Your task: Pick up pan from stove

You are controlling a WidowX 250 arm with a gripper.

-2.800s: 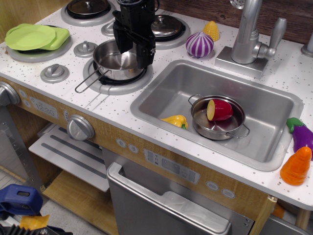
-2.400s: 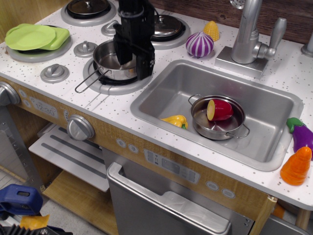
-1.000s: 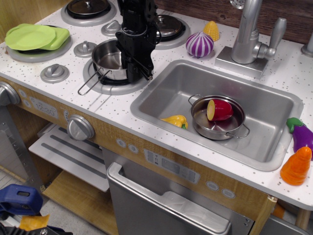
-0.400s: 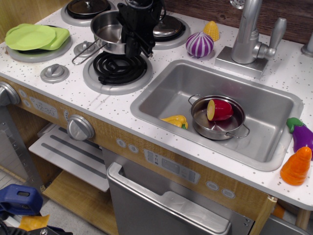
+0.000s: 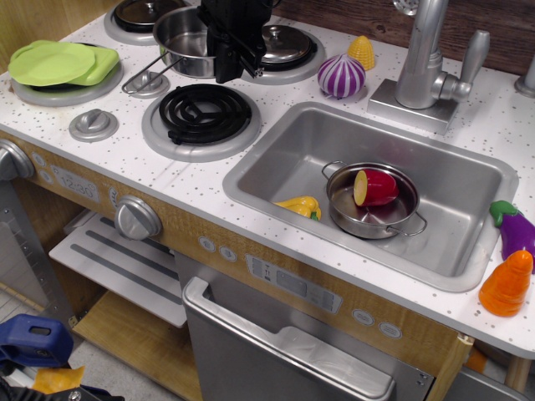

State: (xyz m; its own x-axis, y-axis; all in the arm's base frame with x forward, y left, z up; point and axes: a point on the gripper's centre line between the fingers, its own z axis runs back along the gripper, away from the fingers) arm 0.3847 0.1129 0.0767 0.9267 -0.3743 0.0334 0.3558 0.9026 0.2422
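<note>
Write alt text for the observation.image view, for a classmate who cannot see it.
A black robot hand holds a small steel pan lifted above the toy stove, leaving the black coil burner bare. To the right, a steel sink holds a two-handled pot with a red toy vegetable inside, and a yellow pepper.

No readable text

The pale panel (image 5: 73, 185) on the front of the stove (image 5: 125, 154) carries faint markings, too blurred to make out; nothing else in view bears a legible label, brand, number or sign.
</note>
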